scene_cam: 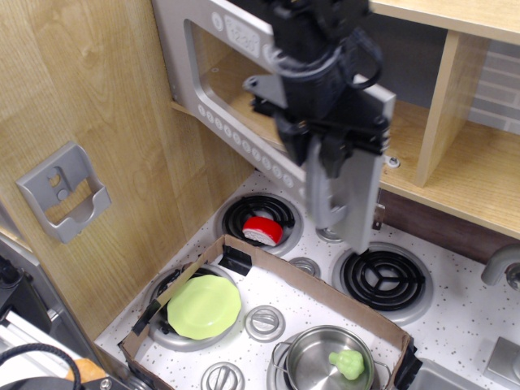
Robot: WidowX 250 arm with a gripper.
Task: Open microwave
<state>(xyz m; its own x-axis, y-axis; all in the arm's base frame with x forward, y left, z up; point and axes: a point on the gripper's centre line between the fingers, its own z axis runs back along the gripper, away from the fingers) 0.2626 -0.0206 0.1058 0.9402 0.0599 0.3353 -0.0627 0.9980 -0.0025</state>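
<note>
The grey microwave (pixel 188 77) sits in the wooden shelf at the top, its clear-window door swung well out toward me on its left hinge. The clock display (pixel 241 34) and the row of round white buttons (pixel 237 140) show on the door at a slant. My black gripper (pixel 327 166) is at the door's free right edge, its fingers closed around the silver vertical handle (pixel 318 199). The arm hides the right part of the window and the inside of the microwave.
Below lies a toy stove with black burners (pixel 382 279). A cardboard box wall (pixel 276 264) crosses it. A green plate (pixel 203 306), a red and white piece (pixel 262 230) and a steel pot (pixel 321 353) sit there. A grey bracket (pixel 61 191) hangs on the left wall.
</note>
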